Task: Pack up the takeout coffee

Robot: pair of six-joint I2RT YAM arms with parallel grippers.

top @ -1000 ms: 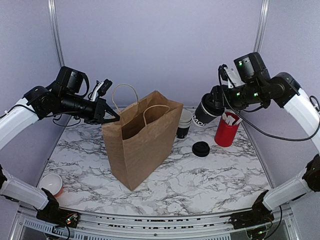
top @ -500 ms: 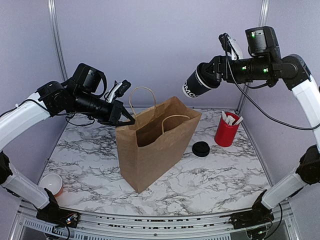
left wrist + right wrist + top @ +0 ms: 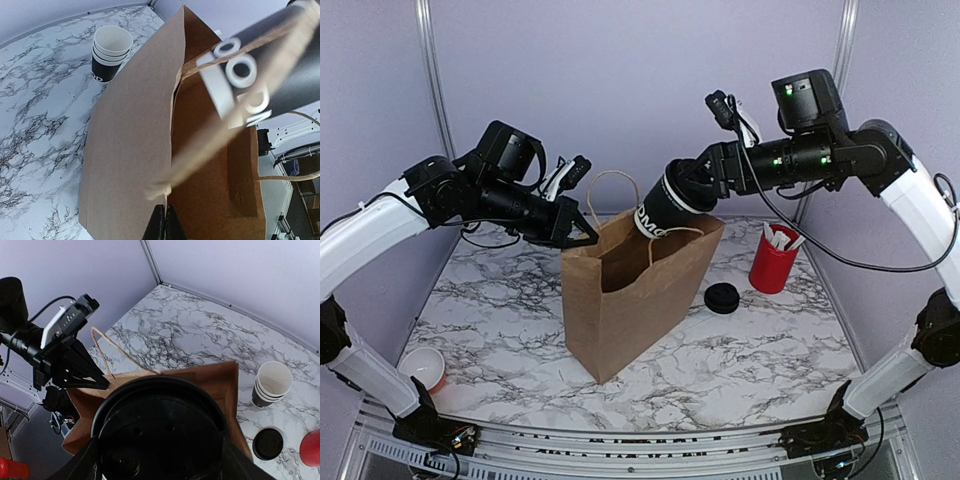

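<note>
The takeout coffee [image 3: 668, 206], a black cup with white print and a black lid, is tilted on its side over the open mouth of the brown paper bag [image 3: 630, 290]. My right gripper [image 3: 705, 180] is shut on it; its lid [image 3: 160, 432] fills the right wrist view, and its printed side [image 3: 270, 75] shows in the left wrist view. My left gripper [image 3: 588, 237] is shut on the bag's near top edge [image 3: 167, 210], beside a handle knot, holding the bag open.
A stack of lidless black cups [image 3: 110, 57] stands behind the bag. A loose black lid [image 3: 721, 298] and a red cup of sachets [image 3: 773, 260] are right of the bag. A red-rimmed cup [image 3: 422, 368] sits at the front left.
My right arm has swung the coffee left and down, from high at the right to the bag's mouth. My left gripper and the bag have shifted slightly right.
</note>
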